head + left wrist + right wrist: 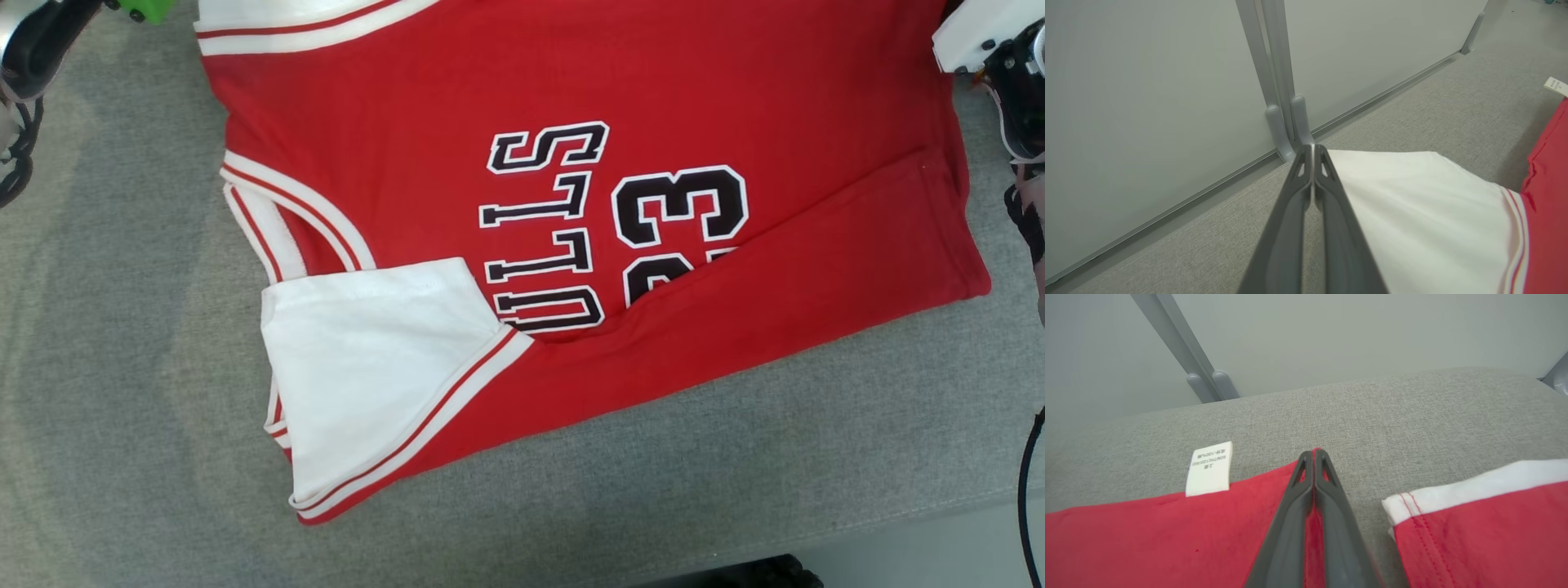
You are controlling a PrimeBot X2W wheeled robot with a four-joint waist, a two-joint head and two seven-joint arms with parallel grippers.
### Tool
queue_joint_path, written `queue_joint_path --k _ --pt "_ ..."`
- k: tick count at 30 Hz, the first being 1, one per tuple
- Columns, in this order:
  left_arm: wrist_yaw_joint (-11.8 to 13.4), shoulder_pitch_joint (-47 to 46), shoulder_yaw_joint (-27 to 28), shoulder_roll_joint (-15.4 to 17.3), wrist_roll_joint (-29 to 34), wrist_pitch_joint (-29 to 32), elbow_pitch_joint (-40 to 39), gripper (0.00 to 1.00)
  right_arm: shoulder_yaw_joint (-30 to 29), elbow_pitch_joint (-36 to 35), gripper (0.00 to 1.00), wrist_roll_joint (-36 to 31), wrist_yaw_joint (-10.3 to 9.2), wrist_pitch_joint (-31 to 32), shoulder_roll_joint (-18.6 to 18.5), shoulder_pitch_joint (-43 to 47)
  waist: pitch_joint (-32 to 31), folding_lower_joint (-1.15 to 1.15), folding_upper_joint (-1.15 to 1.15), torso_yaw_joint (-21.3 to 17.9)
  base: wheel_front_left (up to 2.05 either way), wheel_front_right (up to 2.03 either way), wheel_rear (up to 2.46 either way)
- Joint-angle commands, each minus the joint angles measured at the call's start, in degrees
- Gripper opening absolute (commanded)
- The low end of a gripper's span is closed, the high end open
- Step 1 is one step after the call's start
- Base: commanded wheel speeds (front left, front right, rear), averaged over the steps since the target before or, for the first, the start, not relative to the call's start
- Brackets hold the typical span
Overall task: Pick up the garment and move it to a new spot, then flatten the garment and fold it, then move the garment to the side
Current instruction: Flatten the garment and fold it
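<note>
Garment (408, 122), a red jersey lettered "BULLS 23" with white trim, lies spread on a grey upholstered surface (122, 367), its near side folded over the print and a white panel (367, 359) turned up at the lower left. In the left wrist view, the left gripper (1312, 153) has its jaws pressed together on the white panel's edge. The right gripper (1313, 453) pinches a red edge beside a white care label (1209, 468).
</note>
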Motion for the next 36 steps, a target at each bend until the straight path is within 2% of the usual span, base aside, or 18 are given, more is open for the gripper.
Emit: queue_joint_path --k 1,11,22,30,36 --pt "0.13 0.72 -0.04 -0.13 -0.62 -0.93 -0.93 0.0 -0.4 -0.17 0.0 0.44 -0.06 -0.15 -0.95 1.69 -2.06 0.0 0.0 2.17 0.0 0.0 0.0" --pt "0.13 8.66 -0.33 3.63 -2.87 -6.8 -11.5 0.0 -3.74 -2.19 0.0 3.03 -0.06 -1.3 -4.44 10.53 -7.34 0.0 0.0 7.23 0.0 0.0 0.0" --pt "0.75 21.55 -0.24 7.84 -6.01 -11.11 -21.04 0.0 -5.46 -6.45 0.0 4.48 -0.06 -4.5 -5.56 22.52 -13.02 0.0 0.0 10.17 0.0 0.0 0.0" --pt "3.64 31.0 1.77 9.08 -5.36 -12.15 -29.1 0.0 -5.61 -8.65 0.0 -1.64 -0.06 -13.45 -8.38 28.22 -14.4 0.0 0.0 10.56 0.0 0.0 0.0" --pt "4.64 37.98 5.51 7.64 -3.82 -12.13 -32.36 0.0 -7.58 -6.41 0.0 -5.07 -0.06 -17.92 -7.21 29.94 -14.77 0.0 0.0 11.06 0.0 0.0 0.0"
